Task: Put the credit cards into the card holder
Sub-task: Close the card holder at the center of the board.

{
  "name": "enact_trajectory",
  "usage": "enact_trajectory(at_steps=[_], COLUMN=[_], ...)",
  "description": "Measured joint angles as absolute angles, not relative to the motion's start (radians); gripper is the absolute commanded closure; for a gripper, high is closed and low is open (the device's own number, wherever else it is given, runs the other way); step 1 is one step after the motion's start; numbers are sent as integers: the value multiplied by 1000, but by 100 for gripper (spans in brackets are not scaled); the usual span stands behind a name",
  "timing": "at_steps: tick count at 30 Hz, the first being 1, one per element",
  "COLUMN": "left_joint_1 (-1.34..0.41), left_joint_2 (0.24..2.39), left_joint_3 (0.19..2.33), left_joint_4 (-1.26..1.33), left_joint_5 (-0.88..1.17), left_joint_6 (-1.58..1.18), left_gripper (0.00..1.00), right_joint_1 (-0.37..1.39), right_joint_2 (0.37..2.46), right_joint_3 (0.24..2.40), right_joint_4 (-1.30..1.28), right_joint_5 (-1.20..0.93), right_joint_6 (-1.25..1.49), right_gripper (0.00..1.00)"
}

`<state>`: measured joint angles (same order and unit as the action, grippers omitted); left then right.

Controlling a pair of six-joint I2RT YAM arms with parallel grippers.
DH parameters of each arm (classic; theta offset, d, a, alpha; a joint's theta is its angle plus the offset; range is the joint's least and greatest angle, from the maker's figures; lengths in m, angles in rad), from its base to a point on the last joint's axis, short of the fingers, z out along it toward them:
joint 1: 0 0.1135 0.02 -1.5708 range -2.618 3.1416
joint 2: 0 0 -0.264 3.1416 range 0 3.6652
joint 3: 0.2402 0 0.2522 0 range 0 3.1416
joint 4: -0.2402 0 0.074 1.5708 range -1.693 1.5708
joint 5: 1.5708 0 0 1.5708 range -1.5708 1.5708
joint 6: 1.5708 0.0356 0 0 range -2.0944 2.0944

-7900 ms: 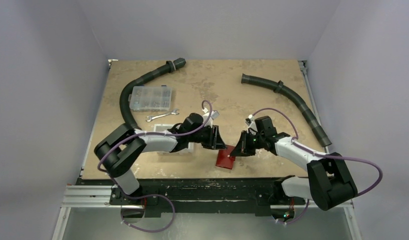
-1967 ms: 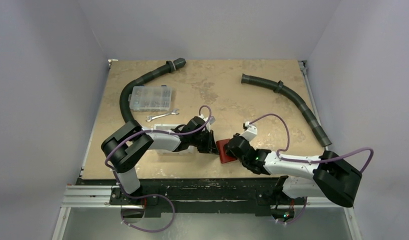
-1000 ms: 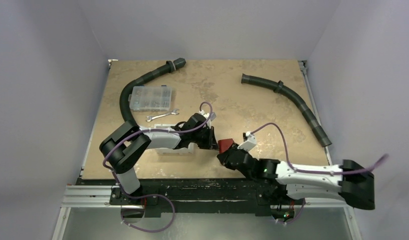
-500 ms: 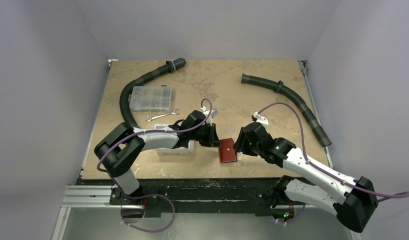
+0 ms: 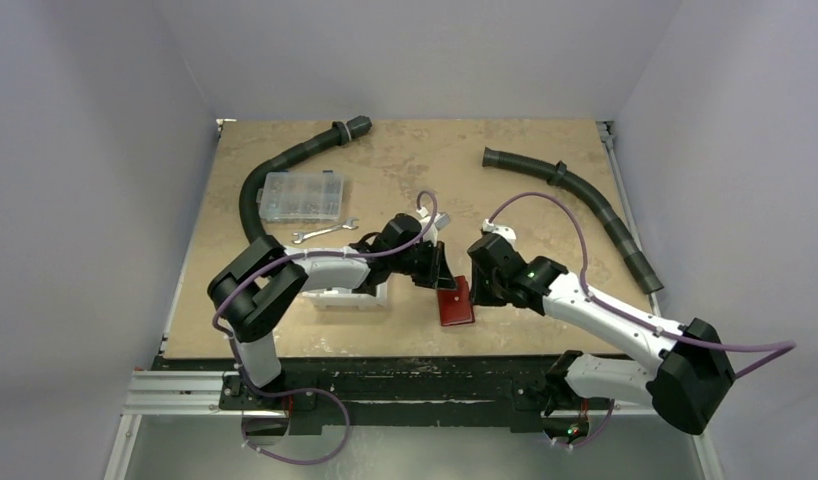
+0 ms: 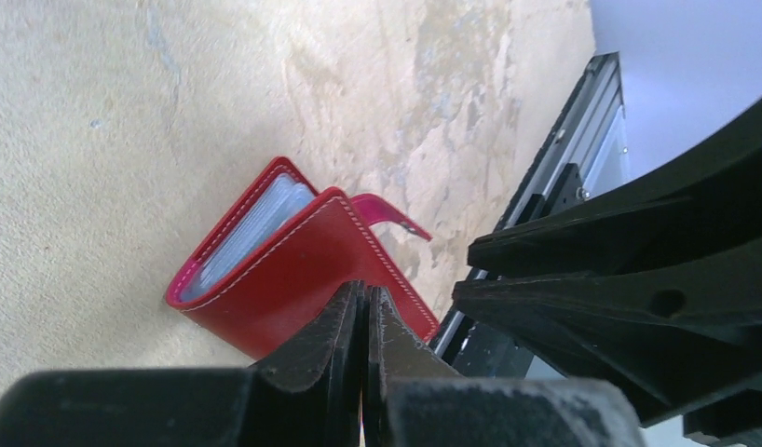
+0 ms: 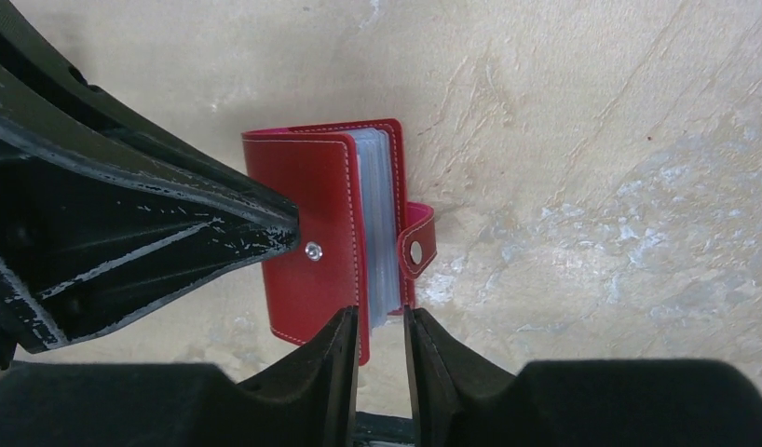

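Observation:
The red card holder (image 5: 455, 305) lies folded on the table near the front edge, its snap tab undone. Pale clear sleeves show between its covers in the right wrist view (image 7: 307, 205) and the left wrist view (image 6: 293, 261). My left gripper (image 5: 442, 278) is shut and empty, with its tips (image 6: 363, 293) on the holder's top cover near the snap stud. My right gripper (image 5: 476, 291) is at the holder's right edge. Its jaws stand narrowly apart (image 7: 377, 321) around the holder's open edge. No loose credit cards are in view.
A white bin (image 5: 350, 297) sits half under the left arm. A clear compartment box (image 5: 303, 196) and a wrench (image 5: 323, 232) lie behind it. Black hoses (image 5: 285, 165) (image 5: 575, 195) lie at the back left and right. The table's front rail (image 6: 582, 121) is close.
My right gripper rose slightly and turned, staying at the holder's right side. The left gripper shifted slightly right and stays on the holder, which barely moved.

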<state>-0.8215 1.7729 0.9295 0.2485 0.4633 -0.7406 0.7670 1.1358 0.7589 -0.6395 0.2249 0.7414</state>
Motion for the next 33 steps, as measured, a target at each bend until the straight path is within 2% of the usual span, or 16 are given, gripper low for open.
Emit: enact_trajectory(at_steps=[6, 11, 16, 25, 30, 33], left_joint_1=[-826, -826, -826, -826, -826, -826], left_joint_2=[1827, 1837, 1842, 1849, 1850, 1850], left_joint_3=[929, 929, 929, 929, 929, 929], left_joint_4=[249, 273, 278, 283, 284, 284], left_joint_5=[476, 486, 491, 494, 495, 495], left_joint_6=[-740, -740, -740, -740, -740, -740], left_gripper=[100, 100, 100, 100, 100, 100], right_joint_1=[760, 753, 744, 730, 720, 718], right_joint_2=[1201, 1224, 1230, 1263, 1271, 1277], right_joint_3=[759, 765, 765, 767, 780, 786], right_joint_4=[-641, -645, -639, -614, -609, -604], right_joint_5=[242, 273, 284, 294, 297, 296], right_joint_6=[725, 714, 702, 679, 665, 658], right_gripper=[68, 81, 85, 82, 73, 74])
